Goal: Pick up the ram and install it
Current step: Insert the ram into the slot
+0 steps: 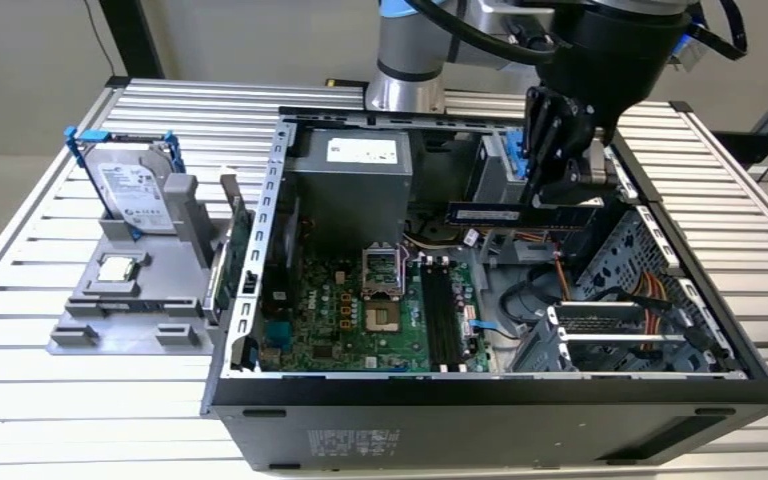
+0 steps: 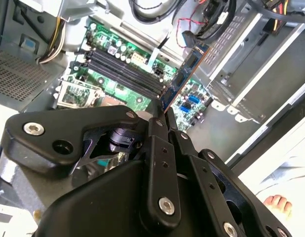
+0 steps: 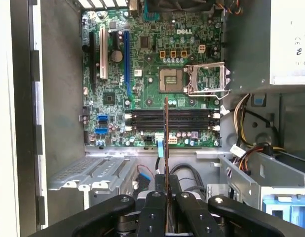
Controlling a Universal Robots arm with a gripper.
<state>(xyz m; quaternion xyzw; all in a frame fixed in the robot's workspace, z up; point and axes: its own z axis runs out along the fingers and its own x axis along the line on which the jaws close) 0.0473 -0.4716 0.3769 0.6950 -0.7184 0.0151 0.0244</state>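
Note:
My gripper (image 1: 560, 193) is shut on the ram (image 1: 491, 212), a long thin stick held level above the open computer case (image 1: 491, 385), over the cables beside the drive bays. In the first wrist view the ram (image 3: 166, 131) (image 2: 184, 74) juts edge-on from between the black fingers (image 3: 153, 197) (image 2: 157, 126). Below it lies the green motherboard (image 1: 337, 315) with its dark memory slots (image 3: 192, 118) (image 2: 125, 71) (image 1: 444, 320). The stick hangs clear of the slots and, in the first wrist view, crosses over them at a right angle.
A silver hard drive (image 1: 133, 190) stands in a grey holder (image 1: 117, 320) on the exterior view's left, with a processor chip (image 1: 117, 268) lying there. Inside the case are the grey power supply (image 1: 351, 170), the open CPU socket (image 3: 204, 79), loose cables (image 3: 246, 143) and a metal drive cage (image 1: 624, 320).

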